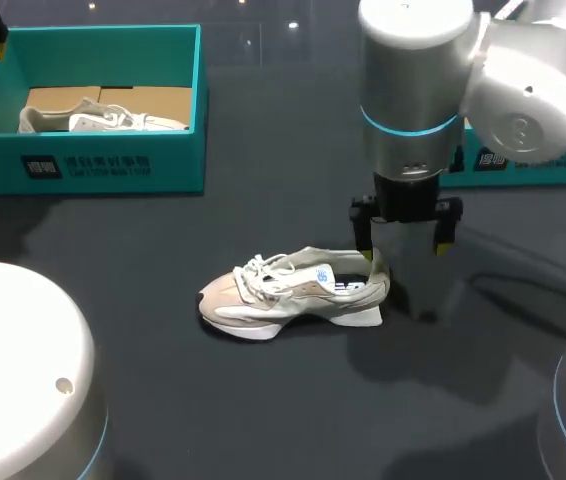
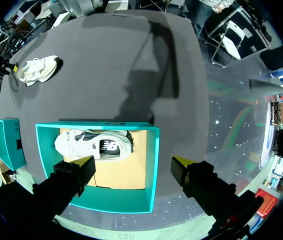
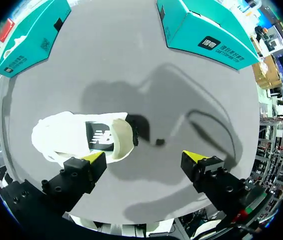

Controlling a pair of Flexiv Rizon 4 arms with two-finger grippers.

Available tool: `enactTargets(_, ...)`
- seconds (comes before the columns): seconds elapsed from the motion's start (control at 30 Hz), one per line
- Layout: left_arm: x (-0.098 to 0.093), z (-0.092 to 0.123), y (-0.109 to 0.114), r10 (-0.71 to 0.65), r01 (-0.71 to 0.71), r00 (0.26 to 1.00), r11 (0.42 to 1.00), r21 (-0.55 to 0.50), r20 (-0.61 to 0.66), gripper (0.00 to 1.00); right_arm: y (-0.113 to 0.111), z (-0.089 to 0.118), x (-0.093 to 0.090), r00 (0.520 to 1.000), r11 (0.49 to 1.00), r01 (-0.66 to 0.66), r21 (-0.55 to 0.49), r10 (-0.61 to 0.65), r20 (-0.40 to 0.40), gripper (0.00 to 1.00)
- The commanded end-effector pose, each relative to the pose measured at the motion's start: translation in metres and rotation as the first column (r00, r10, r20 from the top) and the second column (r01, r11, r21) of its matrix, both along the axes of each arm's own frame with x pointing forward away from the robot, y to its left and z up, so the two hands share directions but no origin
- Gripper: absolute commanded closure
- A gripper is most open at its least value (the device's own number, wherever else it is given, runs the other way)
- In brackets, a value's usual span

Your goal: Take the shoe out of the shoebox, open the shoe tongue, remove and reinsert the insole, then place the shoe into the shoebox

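Right jaws wide open, empty, beside shoe point(image 1: 293, 290) heel | left jaws wide open, empty, above shoebox point(image 2: 152, 165)

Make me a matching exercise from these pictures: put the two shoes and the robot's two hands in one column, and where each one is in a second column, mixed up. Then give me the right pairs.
Things:
1. loose shoe
2. boxed shoe
3. left hand
4. right hand

Places:
A. open, above the shoebox
B. on the bare table, out of any box
C. open, at the loose shoe's heel
D. inside the teal shoebox

Pairs: 1-B, 2-D, 3-A, 4-C.
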State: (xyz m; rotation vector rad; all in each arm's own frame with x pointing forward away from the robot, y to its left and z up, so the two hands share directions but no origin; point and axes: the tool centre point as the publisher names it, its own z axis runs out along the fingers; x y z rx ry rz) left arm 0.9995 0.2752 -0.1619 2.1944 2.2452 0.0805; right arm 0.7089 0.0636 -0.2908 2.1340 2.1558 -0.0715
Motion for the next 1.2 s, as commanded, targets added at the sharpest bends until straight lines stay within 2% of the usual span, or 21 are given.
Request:
enactTargets(0.03,-0.001,0.000,0.000,0.000,0.000,1.000,1.000,0.003,0.001,0.00,-0.033,0.011,-0.013,0.996,0.988,-0.070,0.137,0.062,0.065,0.00)
enactTargets(0.3,-0.001,0.000,0.000,0.000,0.000,1.000,1.000,0.003,0.001,0.00,-0.033,0.011,-0.013,0.996,0.988,-0.070,0.137,0.062,0.065,0.00)
enactTargets(0.37,-0.001,0.000,0.000,0.000,0.000,1.000,1.000,0.003,0.001,0.00,-0.037,0.009,-0.010,0.982,0.967,-0.172,0.188,0.152,0.115,0.00)
enactTargets(0.47,-0.001,0.000,0.000,0.000,0.000,1.000,1.000,0.003,0.001,0.00,-0.050,0.015,-0.008,0.913,0.878,-0.390,0.279,0.329,0.241,0.00)
enactTargets(0.5,-0.001,0.000,0.000,0.000,0.000,1.000,1.000,0.003,0.001,0.00,-0.055,0.016,-0.008,0.824,0.777,-0.560,0.288,0.486,0.291,0.00)
enactTargets(0.53,-0.001,0.000,0.000,0.000,0.000,1.000,1.000,0.003,0.001,0.00,-0.061,0.015,-0.010,0.757,0.695,-0.652,0.302,0.575,0.310,0.00)
enactTargets(0.97,-0.001,0.000,0.000,0.000,0.000,1.000,1.000,0.003,0.001,0.00,-0.061,0.015,-0.010,0.757,0.695,-0.652,0.302,0.575,0.310,0.00)
enactTargets(1.03,-0.001,0.000,0.000,0.000,0.000,1.000,1.000,0.003,0.001,0.00,-0.063,0.009,-0.007,0.681,0.608,-0.731,0.310,0.615,0.397,0.00)
enactTargets(1.1,-0.001,0.000,0.000,0.000,0.000,1.000,1.000,0.003,0.001,0.00,-0.067,0.004,-0.004,0.623,0.552,-0.780,0.295,0.645,0.441,0.00)
enactTargets(1.2,-0.001,0.000,0.000,0.000,0.000,1.000,1.000,0.003,0.001,0.00,-0.072,0.004,-0.002,0.474,0.420,-0.879,0.226,0.719,0.508,0.00)
